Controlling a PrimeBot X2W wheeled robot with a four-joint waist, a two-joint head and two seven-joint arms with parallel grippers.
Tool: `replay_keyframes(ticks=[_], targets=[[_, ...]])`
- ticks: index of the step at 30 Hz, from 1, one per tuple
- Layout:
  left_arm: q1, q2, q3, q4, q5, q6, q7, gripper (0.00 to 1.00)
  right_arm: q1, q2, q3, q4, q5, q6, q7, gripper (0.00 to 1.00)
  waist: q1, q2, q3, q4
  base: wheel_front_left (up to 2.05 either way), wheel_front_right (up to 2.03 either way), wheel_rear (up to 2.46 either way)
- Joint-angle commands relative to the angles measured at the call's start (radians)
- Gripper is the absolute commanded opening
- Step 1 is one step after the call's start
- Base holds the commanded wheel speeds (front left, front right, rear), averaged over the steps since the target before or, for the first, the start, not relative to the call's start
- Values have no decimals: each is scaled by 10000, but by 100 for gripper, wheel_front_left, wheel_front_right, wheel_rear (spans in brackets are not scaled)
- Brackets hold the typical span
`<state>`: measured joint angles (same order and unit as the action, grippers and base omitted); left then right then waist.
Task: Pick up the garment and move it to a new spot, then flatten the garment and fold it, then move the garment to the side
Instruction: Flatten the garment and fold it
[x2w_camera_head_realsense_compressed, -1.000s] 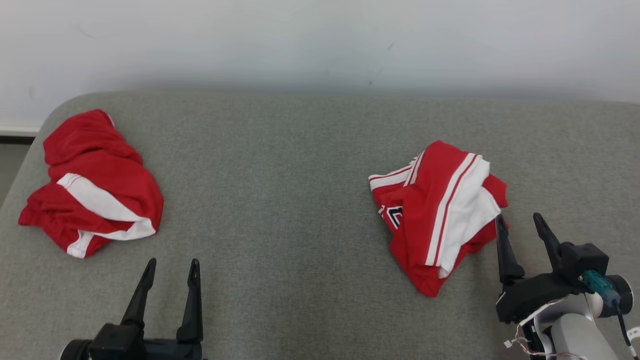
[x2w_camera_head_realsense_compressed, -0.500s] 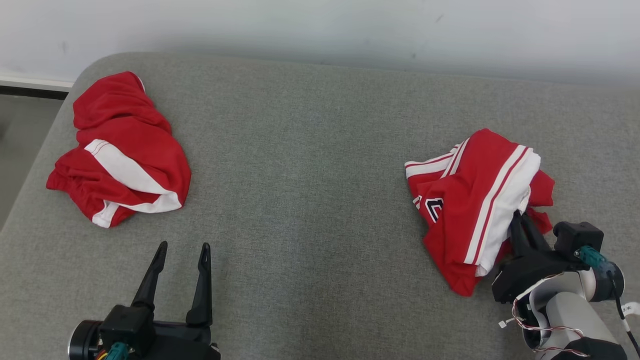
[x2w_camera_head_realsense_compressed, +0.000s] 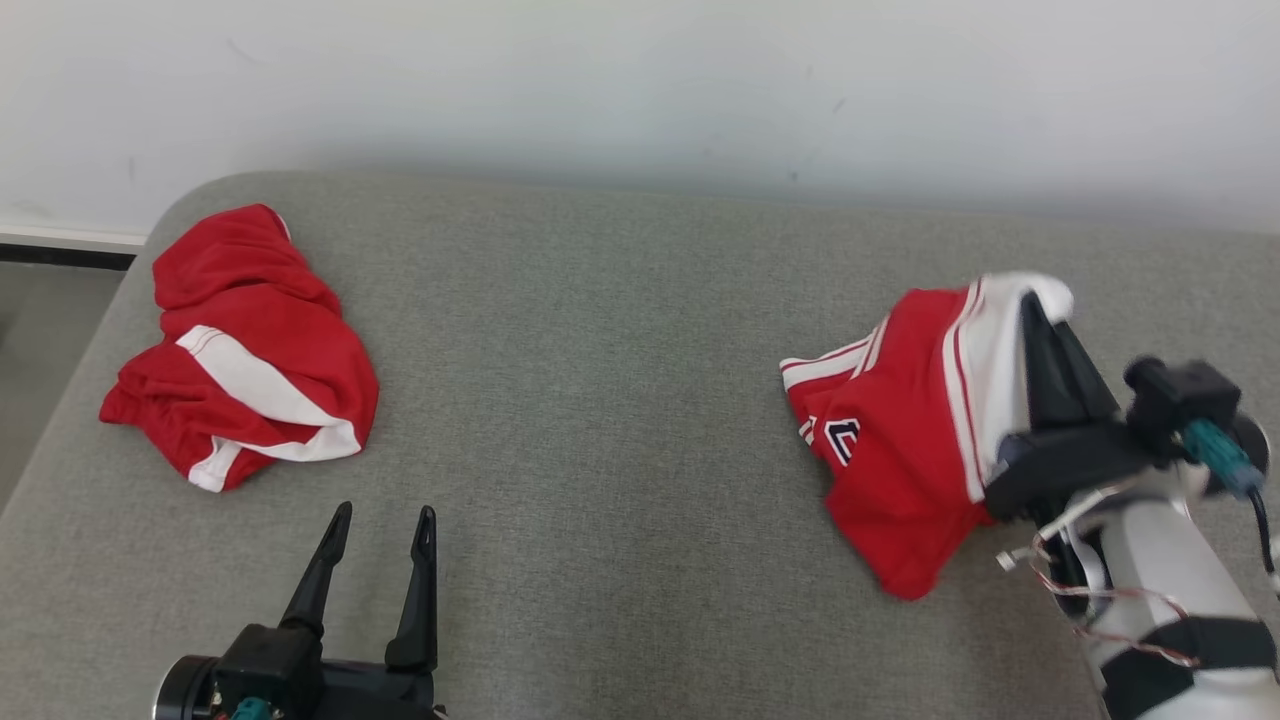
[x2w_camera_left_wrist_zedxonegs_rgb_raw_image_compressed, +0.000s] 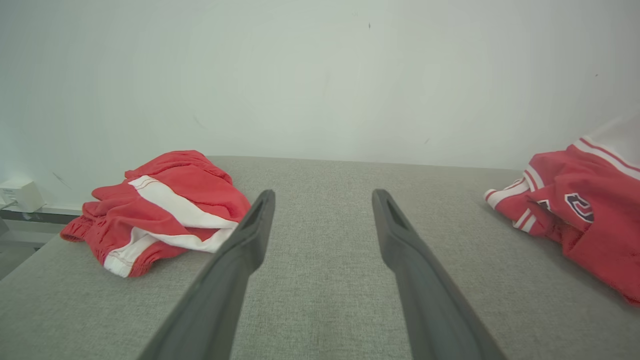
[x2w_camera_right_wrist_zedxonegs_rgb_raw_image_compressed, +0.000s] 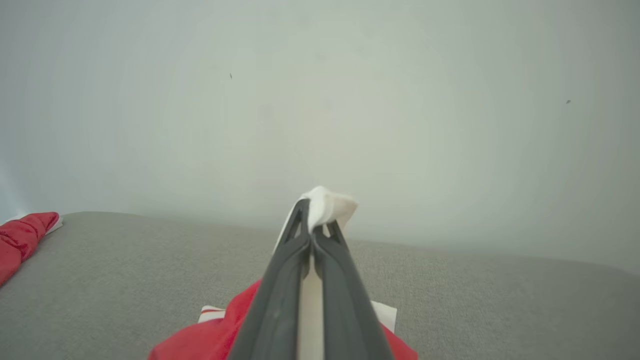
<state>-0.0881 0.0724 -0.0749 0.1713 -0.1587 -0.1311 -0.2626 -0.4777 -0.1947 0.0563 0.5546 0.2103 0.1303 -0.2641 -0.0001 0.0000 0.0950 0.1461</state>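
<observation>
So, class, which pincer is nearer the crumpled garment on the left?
Left. The left pincer sits close by the left garment; the right pincer, far across, pinches the other garment.

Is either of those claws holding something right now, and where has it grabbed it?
The right gripper is shut on the red and white garment, pinching a fold of its white stripe at the raised end. The left gripper is open, holding nothing.

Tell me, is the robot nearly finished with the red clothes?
Only just started. Done: the right gripper is shut on the white edge of the red striped garment. In hand: lifting it, its top is raised while its bottom lies on the grey cushion. To do: moving it, flattening, folding, setting aside. The left gripper is open and empty.
</observation>
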Motion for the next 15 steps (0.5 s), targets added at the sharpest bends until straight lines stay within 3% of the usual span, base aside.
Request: replay_keyframes(ticks=[1,7,15], targets=[[-4,35,-17,-31,-54,14,-34,100,-464,13,428,-199,73,8,-6,0,1,0,-118,154,0,0,0],[142,35,235,-38,-148,14,-36,100,-1494,418,1981,-634,189,8,-7,0,1,0,-190,565,0,0,0],[376,-10,643,-192,-61,13,-34,100,-1702,1243,5495,-230,834,8,-7,0,1,0,-140,1316,0,0,0]])
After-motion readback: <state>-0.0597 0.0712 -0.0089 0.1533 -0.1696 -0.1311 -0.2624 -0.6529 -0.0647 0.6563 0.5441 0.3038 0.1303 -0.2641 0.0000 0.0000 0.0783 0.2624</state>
